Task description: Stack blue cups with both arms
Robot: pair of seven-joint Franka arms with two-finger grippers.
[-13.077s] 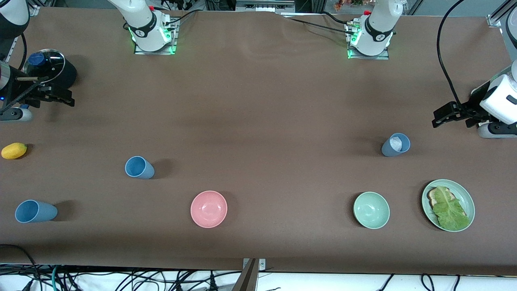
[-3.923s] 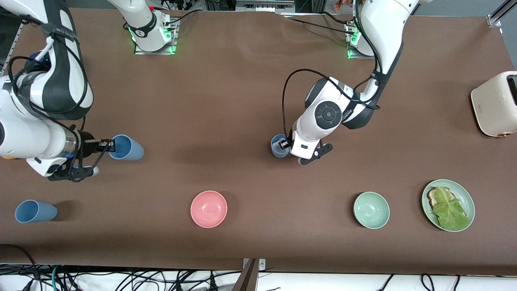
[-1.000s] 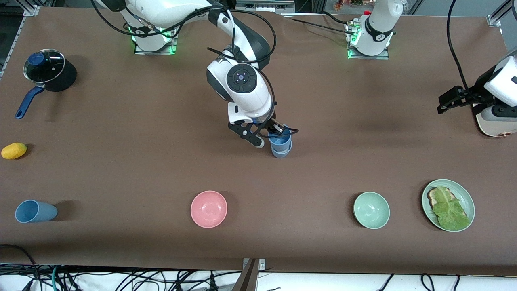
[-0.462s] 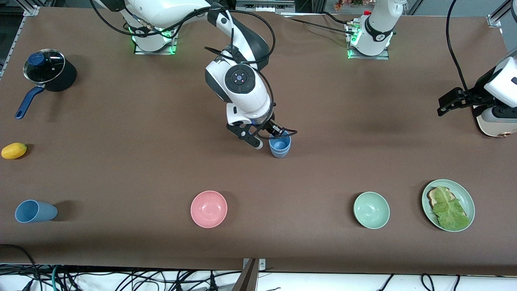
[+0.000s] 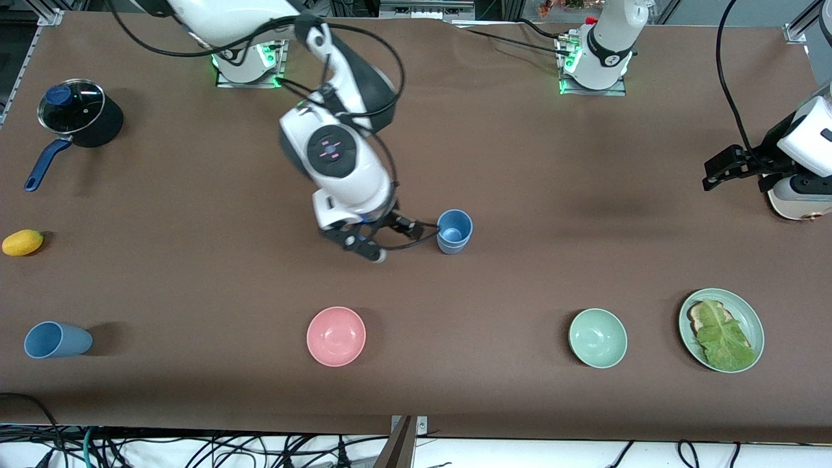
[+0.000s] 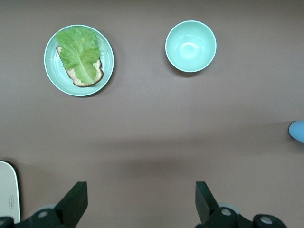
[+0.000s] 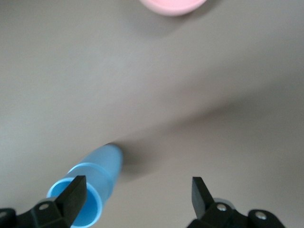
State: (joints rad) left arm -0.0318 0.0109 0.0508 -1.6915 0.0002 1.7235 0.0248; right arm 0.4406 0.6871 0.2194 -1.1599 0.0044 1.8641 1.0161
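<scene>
The sky-blue cup sits nested in the grey-blue cup, and the stack stands upright mid-table. My right gripper is open and empty, just beside the stack toward the right arm's end and clear of it. In the right wrist view the stack lies by one fingertip of the open right gripper. Another blue cup sits alone near the front edge at the right arm's end. My left gripper waits open and empty, raised at the left arm's end, and shows open in its wrist view.
A pink bowl, a pale green bowl and a plate with bread and lettuce line the front. A lidded pot and a yellow fruit are at the right arm's end. A toaster is under the left arm.
My right gripper lowered the sky-blue cup into the grey-blue cup, let go and pulled away toward the right arm's end. The left arm has barely moved.
</scene>
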